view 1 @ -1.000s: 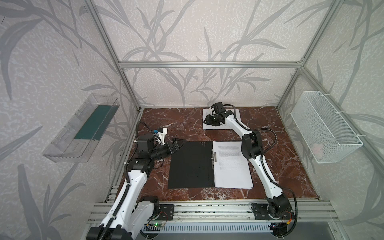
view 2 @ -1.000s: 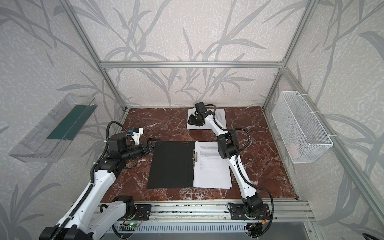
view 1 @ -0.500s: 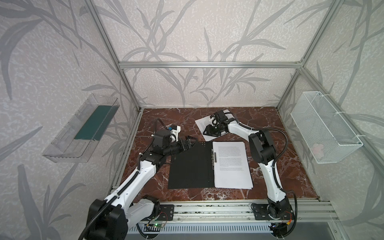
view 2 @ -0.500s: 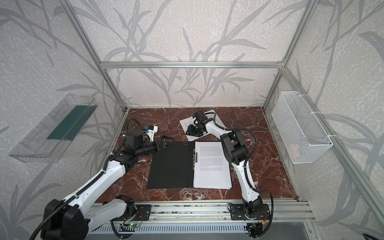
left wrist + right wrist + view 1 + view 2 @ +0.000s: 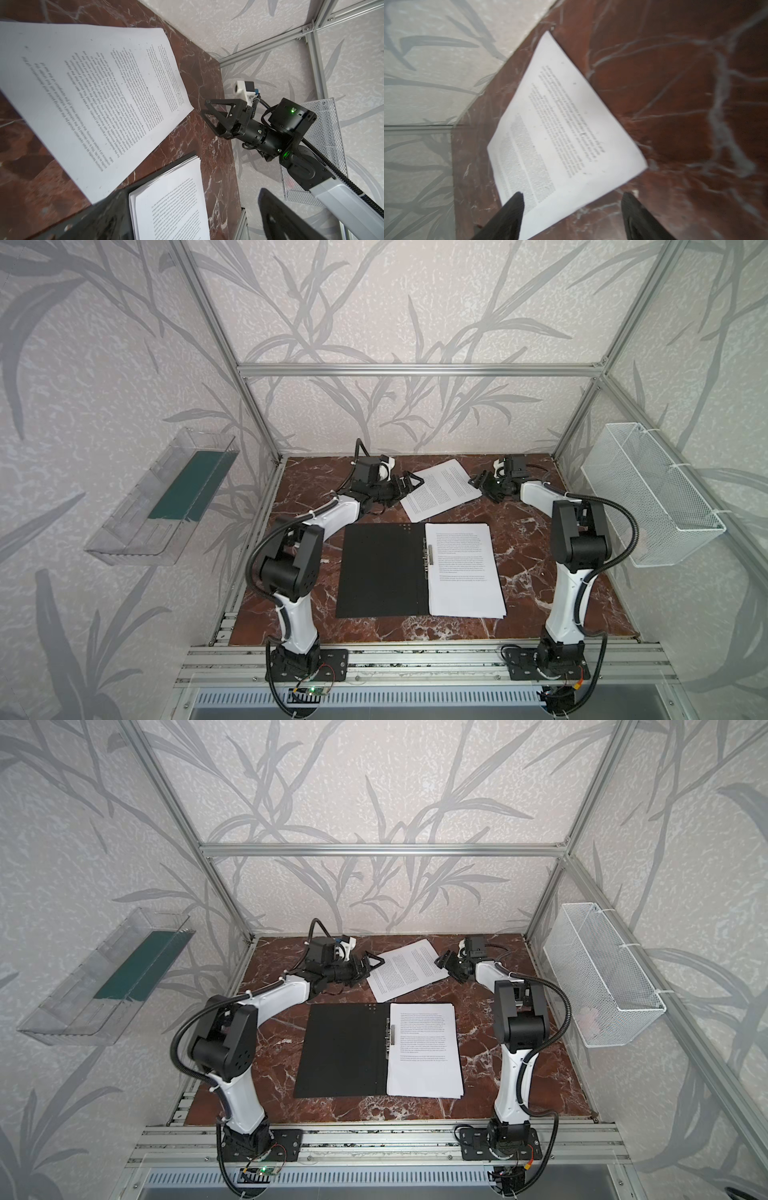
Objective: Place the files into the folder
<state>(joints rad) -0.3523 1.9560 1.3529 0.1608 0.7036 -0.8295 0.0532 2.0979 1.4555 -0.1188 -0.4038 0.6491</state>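
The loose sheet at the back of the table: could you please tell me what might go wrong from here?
The loose sheet lies flat on the marble tabletop, so the open left tool and right tool at its opposite ends may just push or buckle it. It also lies skewed to the folder, so it may land crooked on the stack already there.

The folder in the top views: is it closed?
No, the folder lies open, black inside up, with files on one half.

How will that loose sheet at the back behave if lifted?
Probably floppy: the loose sheet looks like one thin page. Lying flush on the marble table, it likely slides when pushed and offers little edge to grab.
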